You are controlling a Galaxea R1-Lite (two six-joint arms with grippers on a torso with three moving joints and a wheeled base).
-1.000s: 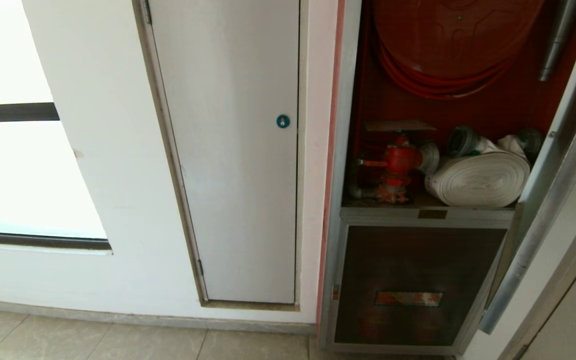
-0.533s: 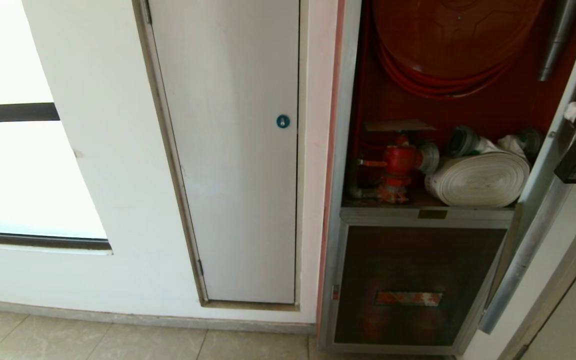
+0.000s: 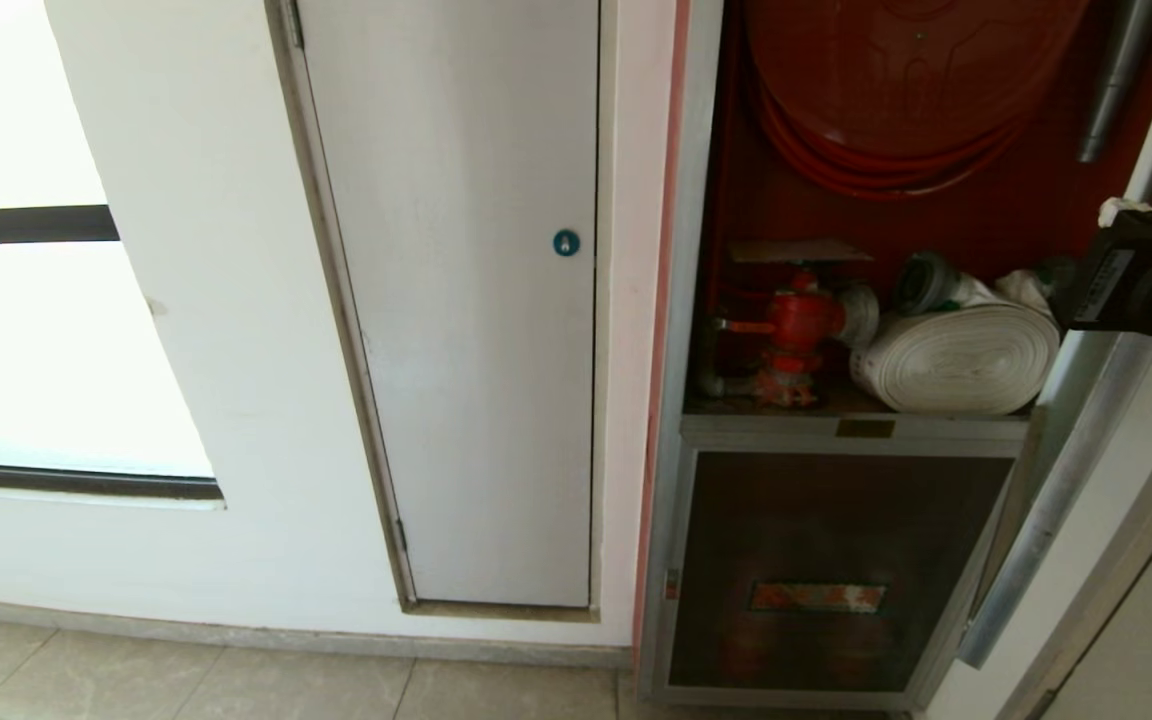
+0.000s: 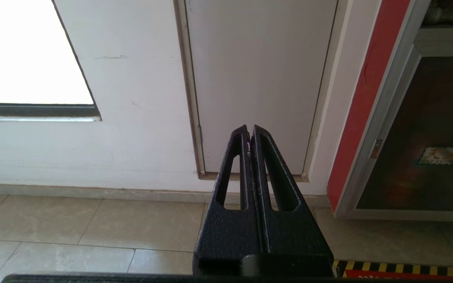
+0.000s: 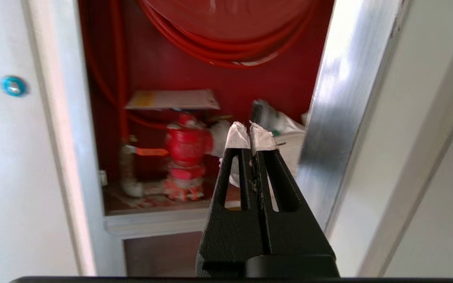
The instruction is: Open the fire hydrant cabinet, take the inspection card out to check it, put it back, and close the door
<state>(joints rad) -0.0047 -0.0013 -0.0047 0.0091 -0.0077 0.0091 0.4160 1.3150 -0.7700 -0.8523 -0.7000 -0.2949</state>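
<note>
Right gripper pinched shut on nothing, aimed into the fire hydrant cabinet past the open door. Inspection card flat atop the red valve. Probably light, floppy, slick-sleeved; best nipped at a free edge. White hose roll crowding alongside. Left gripper closed, parked low.

The fire hydrant cabinet gapes open, clear at centre, with the valve at nine o'clock, rolled hose at three, door crowding beyond.
</note>
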